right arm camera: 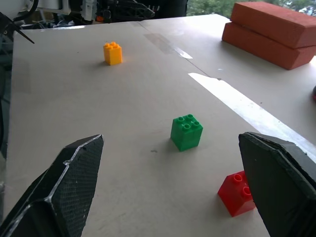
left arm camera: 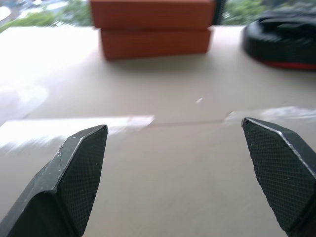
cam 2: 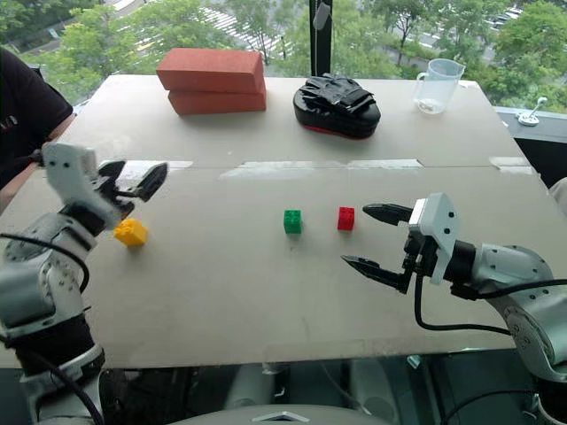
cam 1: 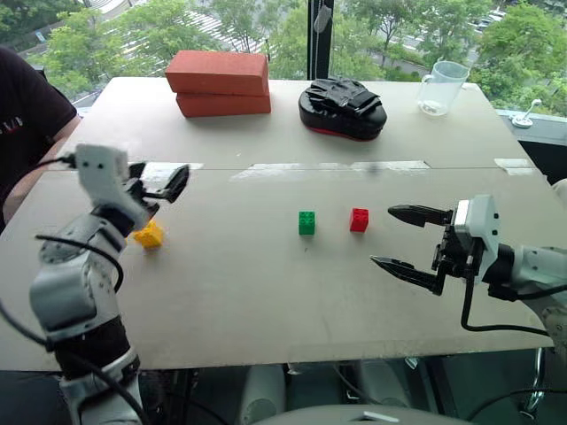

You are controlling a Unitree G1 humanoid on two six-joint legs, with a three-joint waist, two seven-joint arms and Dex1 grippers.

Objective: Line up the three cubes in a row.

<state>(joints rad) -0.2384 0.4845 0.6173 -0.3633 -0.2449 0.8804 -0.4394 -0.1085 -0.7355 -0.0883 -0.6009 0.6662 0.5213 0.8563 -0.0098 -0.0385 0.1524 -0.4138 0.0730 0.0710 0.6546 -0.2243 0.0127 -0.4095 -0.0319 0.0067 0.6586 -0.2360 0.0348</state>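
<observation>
Grey tabletop (cam 1: 266,292) carries two stacked red-orange bricks (cam 1: 219,83) at its far edge, with the left gripper (cam 2: 124,190) and the right gripper (cam 1: 403,239) raised over it, both spread wide and empty. Green cube (cam 1: 306,222) and red cube (cam 1: 359,220) sit close together mid-table, the red one just beside the right gripper; yellow cube (cam 2: 131,232) lies well apart, just below the left gripper

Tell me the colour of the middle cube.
Green, best seen in the right wrist view.
</observation>
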